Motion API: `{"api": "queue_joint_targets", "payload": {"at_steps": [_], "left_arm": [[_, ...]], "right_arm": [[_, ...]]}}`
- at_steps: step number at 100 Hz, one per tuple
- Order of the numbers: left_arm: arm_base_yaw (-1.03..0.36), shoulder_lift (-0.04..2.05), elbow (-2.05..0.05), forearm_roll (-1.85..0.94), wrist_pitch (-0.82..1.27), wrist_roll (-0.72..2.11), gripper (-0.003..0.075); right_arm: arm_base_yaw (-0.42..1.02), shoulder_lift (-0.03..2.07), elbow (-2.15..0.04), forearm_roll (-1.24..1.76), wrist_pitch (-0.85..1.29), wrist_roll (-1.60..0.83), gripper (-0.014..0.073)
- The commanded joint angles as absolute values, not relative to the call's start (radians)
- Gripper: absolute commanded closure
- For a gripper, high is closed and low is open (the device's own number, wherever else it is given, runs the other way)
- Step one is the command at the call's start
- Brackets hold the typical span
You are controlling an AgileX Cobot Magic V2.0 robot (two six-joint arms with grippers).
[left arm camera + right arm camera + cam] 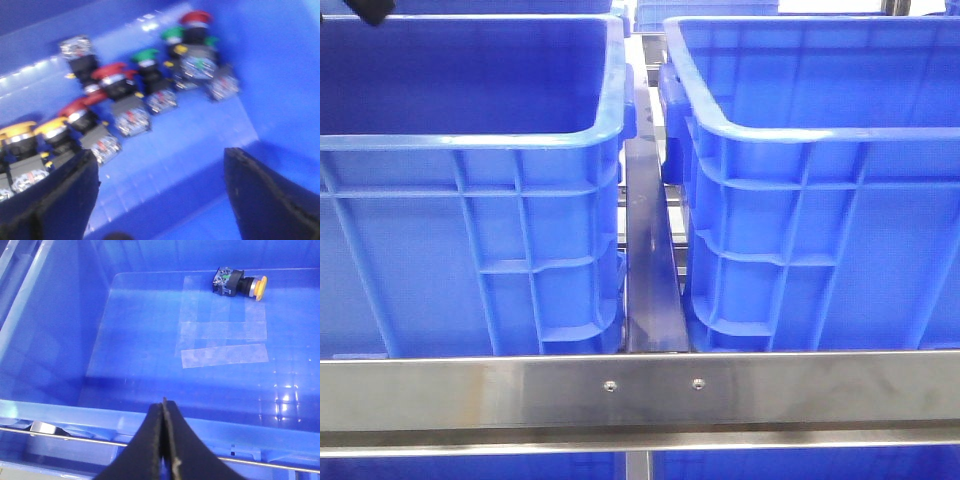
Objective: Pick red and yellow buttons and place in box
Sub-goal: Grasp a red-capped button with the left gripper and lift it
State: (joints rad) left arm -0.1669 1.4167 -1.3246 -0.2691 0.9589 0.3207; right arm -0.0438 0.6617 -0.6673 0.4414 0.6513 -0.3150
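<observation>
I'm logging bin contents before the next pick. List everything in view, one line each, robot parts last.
Crates: two, blue, side by side behind the rail, left crate, right crate.
Rail: one, steel, across the front.
Red buttons: about three, e.g., in the cluster on the left crate's floor.
Yellow buttons there: two, e.g..
Green buttons: about two, e.g.; blurred.
Yellow button: one, lying alone on the right crate's floor.
Tape patches: clear, on that floor.
Left gripper: open, above the cluster.
Right gripper: shut, empty.
</observation>
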Motion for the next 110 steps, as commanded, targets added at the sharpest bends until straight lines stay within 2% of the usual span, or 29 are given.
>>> {"api": "queue_joint_targets", "payload": {"at_steps": [1, 48, 110], "left_arm": [[-0.164, 1.44, -1.349, -0.297, 0.878, 0.296, 0.0225], [-0.164, 1.692, -1.444, -0.278, 0.892, 0.176, 0.0225], [-0.164, 1.819, -1.455, -0.28, 0.812, 0.17, 0.0228]], "right_arm": [[-0.043, 0.656, -0.693, 0.461, 0.593, -0.326, 0.0657], [-0.043, 0.656, -0.693, 0.461, 0.585, -0.326, 0.0658], [-0.043, 0.656, -0.693, 0.461, 0.585, -0.326, 0.0658]]}}
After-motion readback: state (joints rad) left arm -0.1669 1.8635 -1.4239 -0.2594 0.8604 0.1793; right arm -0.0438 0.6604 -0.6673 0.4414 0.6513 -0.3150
